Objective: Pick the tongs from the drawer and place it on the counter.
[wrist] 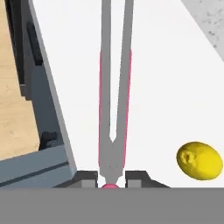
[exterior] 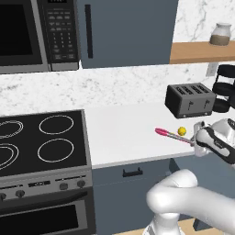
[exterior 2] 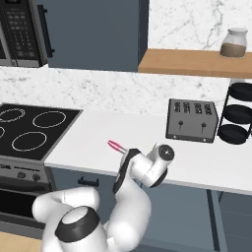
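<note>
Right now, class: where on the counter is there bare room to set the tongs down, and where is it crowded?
Free: the white counter between stovetop and tongs. Crowded: to the right, by the lemon, toaster and black rack.

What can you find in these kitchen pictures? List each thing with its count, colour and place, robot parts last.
tongs: 1, pink and grey, held over the counter's front part, by the lemon
lemon: 1, yellow, on the counter beside the tongs
counter: 1, white, right of the stove
toaster: 1, dark grey, at the back of the counter
stove: 1, black glass top, left of the counter
microwave: 1, grey and black, above the stove
jar: 1, clear with brown contents, on the wooden shelf
rack: 1, black, right of the toaster
cabinets: blue-grey, below the counter
gripper: 1, dark fingers, shut on the tongs' rounded end
</note>
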Robot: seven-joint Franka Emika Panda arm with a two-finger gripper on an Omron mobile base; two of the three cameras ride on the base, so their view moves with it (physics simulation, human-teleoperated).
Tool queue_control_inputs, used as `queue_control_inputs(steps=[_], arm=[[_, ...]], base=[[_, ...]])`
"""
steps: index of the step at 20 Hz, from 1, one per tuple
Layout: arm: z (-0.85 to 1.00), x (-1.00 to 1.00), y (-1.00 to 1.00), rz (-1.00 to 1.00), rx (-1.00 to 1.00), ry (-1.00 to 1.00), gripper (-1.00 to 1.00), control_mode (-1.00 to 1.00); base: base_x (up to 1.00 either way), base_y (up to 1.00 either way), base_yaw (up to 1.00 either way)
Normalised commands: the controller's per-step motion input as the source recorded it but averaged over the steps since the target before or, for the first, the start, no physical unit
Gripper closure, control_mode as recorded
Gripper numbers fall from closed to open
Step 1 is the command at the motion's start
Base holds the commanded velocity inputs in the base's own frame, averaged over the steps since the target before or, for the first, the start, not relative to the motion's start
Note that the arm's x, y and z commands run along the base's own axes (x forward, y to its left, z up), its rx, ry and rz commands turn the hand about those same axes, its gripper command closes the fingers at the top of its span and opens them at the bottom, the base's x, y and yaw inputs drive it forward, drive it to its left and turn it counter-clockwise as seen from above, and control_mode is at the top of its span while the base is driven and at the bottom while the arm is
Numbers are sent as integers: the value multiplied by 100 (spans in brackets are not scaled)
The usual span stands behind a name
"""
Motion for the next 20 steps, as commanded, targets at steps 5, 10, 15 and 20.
queue_control_inputs(steps=[5,10,15,20], arm=[[0,100,63,0,-1,17,100,-100],[0,94,51,0,-5,21,-100,-100],[-1,23,3,-2,-9,3,-100,-100],[13,-33,-11,-5,-2,-9,-100,-100]], base=[[0,0,0],[0,0,0],[0,0,0],[0,0,0]])
